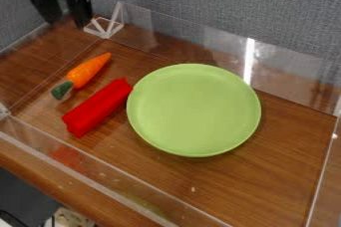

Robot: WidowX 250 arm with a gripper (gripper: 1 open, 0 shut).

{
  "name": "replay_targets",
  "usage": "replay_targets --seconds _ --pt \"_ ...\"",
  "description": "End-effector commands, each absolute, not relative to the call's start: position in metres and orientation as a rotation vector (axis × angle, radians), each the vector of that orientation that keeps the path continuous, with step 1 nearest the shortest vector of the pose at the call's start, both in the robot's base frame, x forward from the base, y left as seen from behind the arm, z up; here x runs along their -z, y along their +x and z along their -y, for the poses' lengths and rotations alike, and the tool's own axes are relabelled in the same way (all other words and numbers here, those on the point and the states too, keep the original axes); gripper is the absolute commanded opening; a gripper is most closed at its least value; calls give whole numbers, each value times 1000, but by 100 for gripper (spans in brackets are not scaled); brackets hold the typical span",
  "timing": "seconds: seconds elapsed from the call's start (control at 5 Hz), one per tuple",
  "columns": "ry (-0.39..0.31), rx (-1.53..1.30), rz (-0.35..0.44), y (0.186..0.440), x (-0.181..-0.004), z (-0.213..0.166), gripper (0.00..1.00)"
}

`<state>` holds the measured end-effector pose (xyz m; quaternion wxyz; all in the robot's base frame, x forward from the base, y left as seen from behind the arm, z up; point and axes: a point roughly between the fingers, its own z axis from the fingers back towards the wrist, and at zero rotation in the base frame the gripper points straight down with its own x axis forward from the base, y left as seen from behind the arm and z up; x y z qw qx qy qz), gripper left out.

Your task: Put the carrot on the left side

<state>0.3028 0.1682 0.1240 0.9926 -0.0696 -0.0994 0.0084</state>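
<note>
One fixed camera, looking down at an angle across the wooden table [286, 136].

The single view stands off the table's near corner, raised and tilted downward, so the tabletop runs diagonally from upper left to lower right. It is close enough that the green plate [194, 109] fills the middle, while the clear wall [273, 60] and grey backdrop close off the far side. The gripper [62, 2] sits in the upper left corner, partly cropped by the frame's top edge. No second view exists to share anything with.
</note>
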Motion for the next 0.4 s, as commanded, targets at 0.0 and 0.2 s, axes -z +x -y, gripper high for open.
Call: replay_targets --seconds 0.0,0.2 --pt "-131 4 259 295 -130 -168 100" --pt "-126 -55 276 299 -126 -180 100"
